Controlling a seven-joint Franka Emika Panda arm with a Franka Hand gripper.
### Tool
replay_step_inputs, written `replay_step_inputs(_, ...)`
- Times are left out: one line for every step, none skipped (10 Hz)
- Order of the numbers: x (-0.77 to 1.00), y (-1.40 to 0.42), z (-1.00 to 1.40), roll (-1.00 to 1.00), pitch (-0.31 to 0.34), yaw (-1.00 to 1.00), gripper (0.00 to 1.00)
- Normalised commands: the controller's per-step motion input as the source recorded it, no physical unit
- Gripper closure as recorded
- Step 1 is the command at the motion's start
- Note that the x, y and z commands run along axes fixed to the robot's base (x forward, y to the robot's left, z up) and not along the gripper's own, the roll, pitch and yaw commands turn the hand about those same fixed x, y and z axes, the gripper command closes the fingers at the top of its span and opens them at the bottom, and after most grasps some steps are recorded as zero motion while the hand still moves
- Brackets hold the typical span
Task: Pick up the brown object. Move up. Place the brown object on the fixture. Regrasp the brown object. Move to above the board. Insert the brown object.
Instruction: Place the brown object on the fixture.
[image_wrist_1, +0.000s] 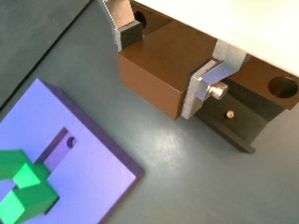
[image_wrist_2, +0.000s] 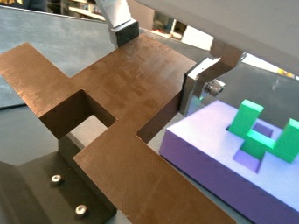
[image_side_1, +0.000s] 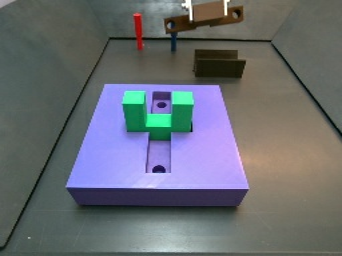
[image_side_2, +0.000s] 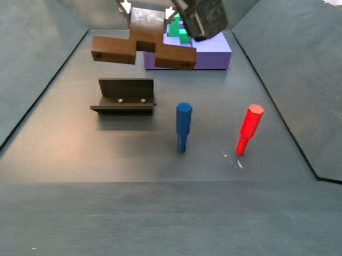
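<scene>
Pincer (image_side_2: 158, 30) clamped across the brown object (image_side_2: 134, 49), held in the air clear above the fixture (image_side_2: 124, 97). Open floor all round; board (image_side_1: 159, 141) well apart, red peg (image_side_2: 247, 130) and blue peg (image_side_2: 183, 126) beside.

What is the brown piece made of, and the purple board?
The brown object, held in the gripper above the floor, looks like matte plastic, maybe 3D-printed: faint streaks, dull sheen. The board looks like smooth matte plastic too: even colour, crisp edges. Hard to be sure.
</scene>
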Motion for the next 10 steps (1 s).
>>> replay_step_inputs(0.52, 0.00, -0.08, -0.73, 0.223, -0.01, 1.00)
replay_step_inputs(0.55, 0.04, -0.03, -0.65, 0.266, -0.09, 1.00)
replay_step_inputs(0.58, 0.07, 0.00, -0.53, 0.349, -0.15, 1.00)
replay_step_inputs(0.59, 0.08, 0.00, -0.52, 0.374, -0.16, 1.00)
replay_step_inputs(0.51, 0.06, -0.03, -0.49, 0.317, -0.12, 1.00)
replay_step_inputs(0.41, 0.05, -0.07, -0.41, 0.249, -0.09, 1.00)
replay_step_inputs(0.28, 0.00, -0.10, -0.25, 0.166, -0.03, 1.00)
replay_step_inputs(0.23, 0.00, -0.10, -0.15, 0.134, 0.00, 1.00)
replay_step_inputs(0.17, 0.00, -0.10, -0.08, 0.120, -0.01, 1.00)
replay_step_inputs(0.11, 0.00, -0.07, 0.00, 0.100, 0.00, 1.00)
